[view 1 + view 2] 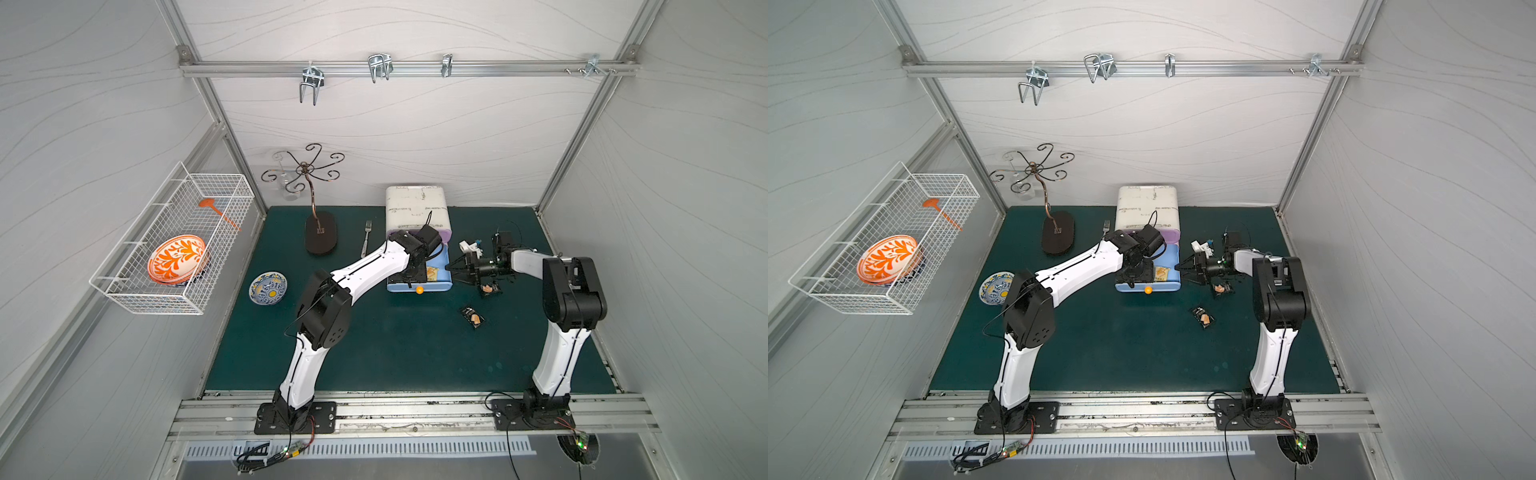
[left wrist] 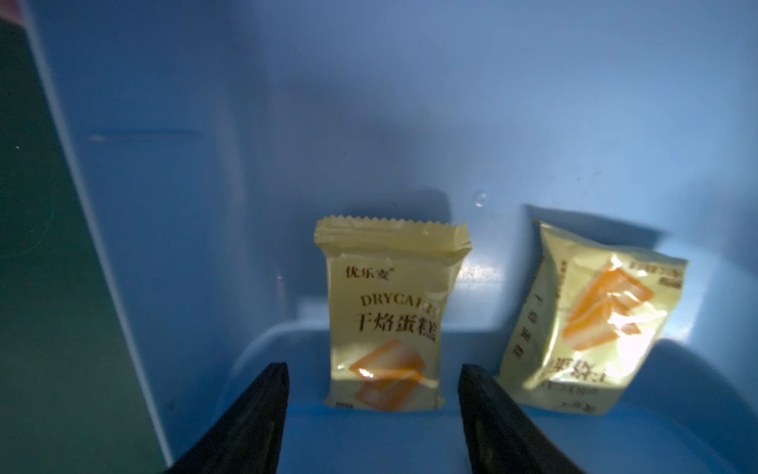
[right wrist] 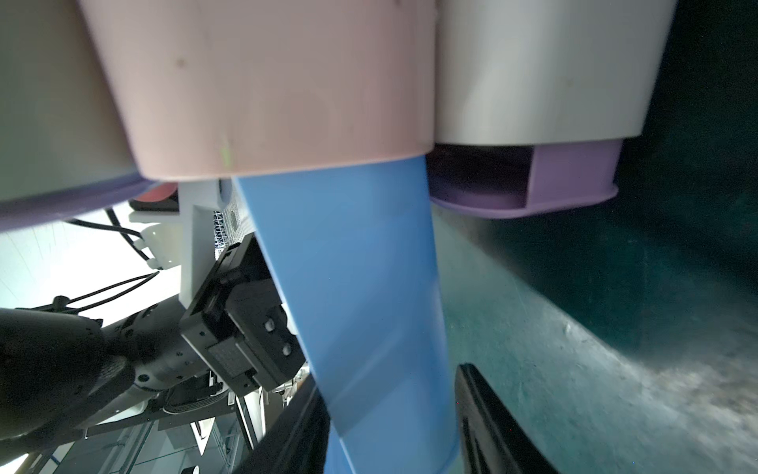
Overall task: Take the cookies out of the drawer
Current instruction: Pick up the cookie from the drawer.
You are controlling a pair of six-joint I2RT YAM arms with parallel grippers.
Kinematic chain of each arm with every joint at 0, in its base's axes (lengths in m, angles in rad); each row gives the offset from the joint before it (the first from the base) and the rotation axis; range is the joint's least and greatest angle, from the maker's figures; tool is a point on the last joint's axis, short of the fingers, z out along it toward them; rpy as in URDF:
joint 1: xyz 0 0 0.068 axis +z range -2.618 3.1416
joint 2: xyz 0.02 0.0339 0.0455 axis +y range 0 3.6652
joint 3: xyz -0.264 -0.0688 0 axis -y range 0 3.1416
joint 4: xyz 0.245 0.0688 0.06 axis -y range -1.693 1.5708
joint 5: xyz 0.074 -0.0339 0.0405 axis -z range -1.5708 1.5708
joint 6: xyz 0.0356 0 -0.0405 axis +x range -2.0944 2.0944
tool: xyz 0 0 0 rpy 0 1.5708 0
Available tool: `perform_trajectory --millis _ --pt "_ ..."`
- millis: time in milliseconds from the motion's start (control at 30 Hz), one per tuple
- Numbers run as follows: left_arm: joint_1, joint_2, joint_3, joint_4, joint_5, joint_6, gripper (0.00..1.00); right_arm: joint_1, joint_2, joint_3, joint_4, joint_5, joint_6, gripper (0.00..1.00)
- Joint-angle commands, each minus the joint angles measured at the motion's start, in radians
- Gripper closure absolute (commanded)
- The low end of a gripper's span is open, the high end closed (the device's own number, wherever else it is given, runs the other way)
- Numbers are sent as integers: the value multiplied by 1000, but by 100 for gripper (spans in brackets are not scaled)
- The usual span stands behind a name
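Left wrist view is taken up by the inside of the blue drawer [image 2: 164, 205], where the left gripper [image 2: 373, 367] is seen low over the floor. Its fingers [image 2: 254, 422] are held apart, and a pale yellow cookie packet [image 2: 387, 316], printed with an orange-brown biscuit, is framed between them on the drawer floor, clear of both. A second pale yellow packet [image 2: 582, 324] is found just outside one finger, turned at an angle, close to the first but apart from it.

At the drawer's side wall, across from the left gripper, the right gripper [image 3: 389, 377] is placed. The wall is taken between its fingers and both are pressed against it, so the drawer is clamped. Just behind the right gripper's tips, close by its wrist, a black cookie packet [image 1: 488, 288] is laid on the table [image 1: 395, 353]; another black packet [image 1: 472, 317] is laid farther back from that gripper, toward the arm bases. Both are outside the drawer.

Beyond both grippers the white cabinet [image 1: 415, 203] is stood, with the blue drawer pulled out of it and a purple drawer [image 3: 574, 176] seen just above, slightly out. A silver fork [image 1: 366, 237] is laid on the table beyond the left gripper's wrist, beside the cabinet.
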Motion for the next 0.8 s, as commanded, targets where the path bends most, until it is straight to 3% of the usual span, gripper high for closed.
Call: perform_trajectory --millis 0,333,400,767 --pt "-5 31 -44 32 -42 -32 33 -8 6 22 -14 -9 -1 48" --pt "-8 55 -67 69 -71 -40 48 -8 -2 22 -14 -7 1 48" --pt "-8 52 -69 79 -72 -41 55 -8 -2 21 -17 -5 0 48" --pt "-12 -86 -61 85 -98 11 59 -10 -3 22 -17 0 -1 48"
